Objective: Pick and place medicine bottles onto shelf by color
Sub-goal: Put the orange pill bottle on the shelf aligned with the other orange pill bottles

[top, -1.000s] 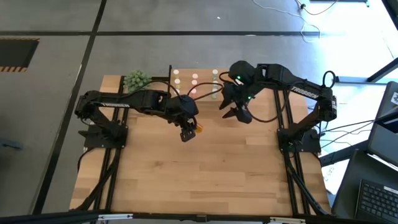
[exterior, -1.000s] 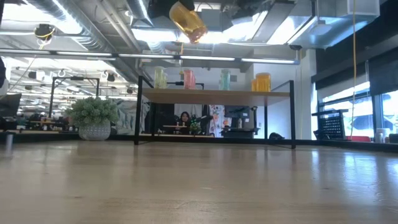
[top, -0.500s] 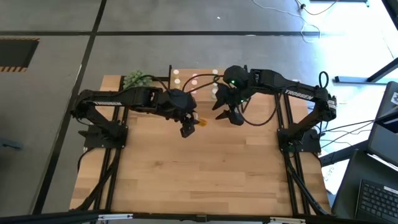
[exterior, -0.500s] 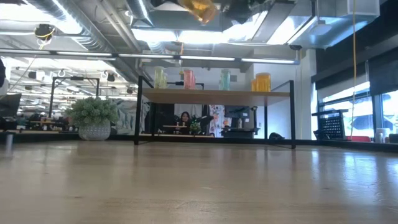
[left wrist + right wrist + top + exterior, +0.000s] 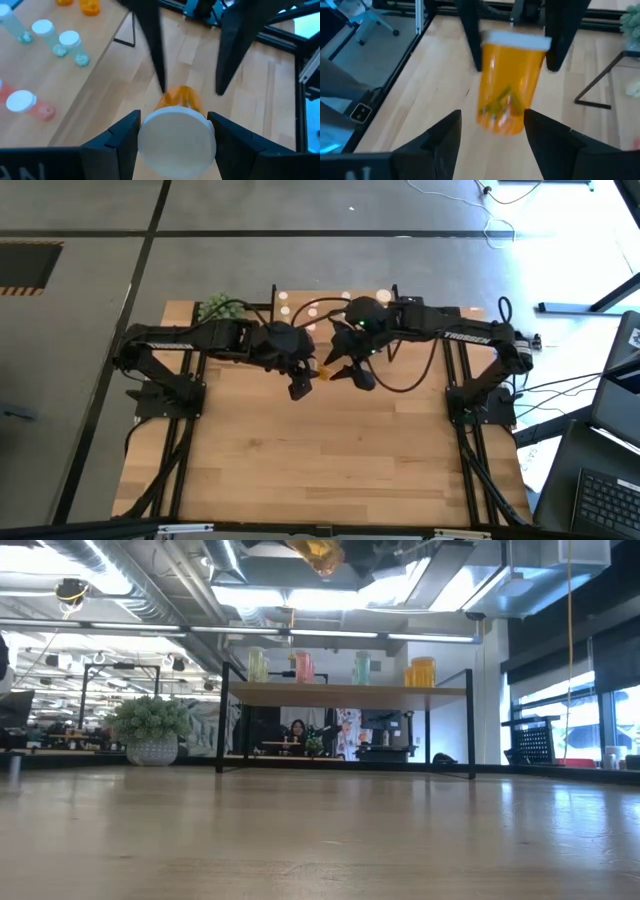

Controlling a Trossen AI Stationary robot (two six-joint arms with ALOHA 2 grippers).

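Note:
My left gripper (image 5: 300, 386) is shut on a larger orange medicine bottle (image 5: 322, 372) with a white cap, high above the table's middle. The bottle shows at the top of the low view (image 5: 318, 552). My right gripper (image 5: 346, 371) is open. Its fingers stand on either side of the bottle's bottom end (image 5: 502, 120) without touching it. The shelf (image 5: 345, 693) stands at the far edge. On it stand yellowish (image 5: 258, 665), pink (image 5: 303, 667), green (image 5: 362, 668) and orange (image 5: 421, 672) bottles. My left gripper pinches the orange bottle at its white cap end (image 5: 148, 138) between its two fingers (image 5: 118, 136), one on each side of the cap. The bottle is lifted clear of the table. It juts out beyond the fingers, bottom end (image 5: 180, 95) toward my right gripper.
A green spiky plant ball (image 5: 220, 307) in a pot sits at the far left, beside the shelf. More small bottles with pale caps (image 5: 70, 42) show on the shelf board in the left wrist view. A person sits in the room beyond the table (image 5: 296, 730).
My right gripper has gone toward the table's left, up to the held bottle, and now straddles its bottom end. My left gripper has risen a little and shifted toward the far edge with the bottle, which has gone higher in the low view.

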